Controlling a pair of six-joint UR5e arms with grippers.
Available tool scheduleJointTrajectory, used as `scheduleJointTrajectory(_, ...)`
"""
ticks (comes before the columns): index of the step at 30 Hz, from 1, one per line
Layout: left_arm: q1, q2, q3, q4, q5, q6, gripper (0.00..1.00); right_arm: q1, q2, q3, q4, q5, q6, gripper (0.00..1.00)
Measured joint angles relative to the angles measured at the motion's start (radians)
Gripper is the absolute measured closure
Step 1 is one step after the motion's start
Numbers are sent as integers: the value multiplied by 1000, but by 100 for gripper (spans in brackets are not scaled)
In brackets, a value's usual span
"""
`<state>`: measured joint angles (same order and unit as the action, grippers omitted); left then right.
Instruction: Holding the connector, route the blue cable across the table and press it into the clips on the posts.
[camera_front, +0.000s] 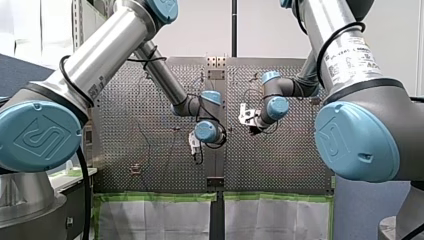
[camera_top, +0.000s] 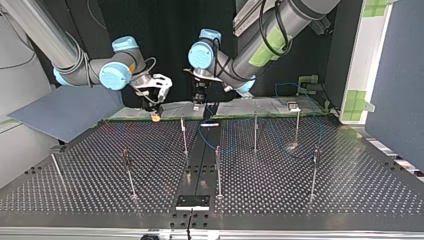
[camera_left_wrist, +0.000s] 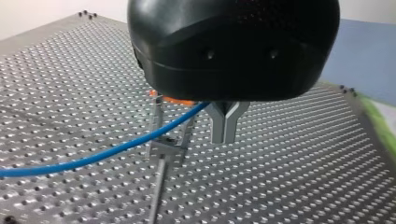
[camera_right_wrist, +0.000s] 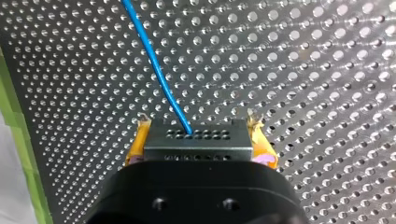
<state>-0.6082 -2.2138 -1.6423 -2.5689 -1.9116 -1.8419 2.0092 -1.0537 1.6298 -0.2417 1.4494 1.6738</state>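
Clamping a boxy, hole-dotted metal connector between its yellow pads, my right gripper fills its own wrist view. The thin, glossy blue cable springs from the connector's face and runs off over the perforated steel table. In the left wrist view, my left gripper hangs under a rounded black housing. The cable slopes from beneath it across a forked metal clip atop a slim post; whether it grasps anything I cannot tell. The top view shows more thin upright posts, with both grippers near each other at the table's far edge. The front view shows them apart, near the middle seam.
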Motion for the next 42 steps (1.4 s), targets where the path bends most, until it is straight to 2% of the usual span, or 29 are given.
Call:
scheduleJointTrajectory(5,10,-2,41,-10,5,0,100,-14,1,-6,0,-14,1,100)
scheduleJointTrajectory(11,29,-34,81,-43,25,1,100,-25,2,-7,-3,-21,2,100)
scheduleJointTrajectory(16,39,-51,99,-47,18,0,100,-32,3,-9,-5,-36,2,100)
scheduleJointTrajectory(23,56,-54,115,-48,5,-1,100,-40,5,-14,-5,-42,2,100)
scheduleJointTrajectory(35,74,-56,145,-38,50,-1,100,-71,12,-33,-19,-54,5,100)
scheduleJointTrajectory(42,114,-73,198,-75,89,-2,100,-85,59,-76,-29,-68,12,100)
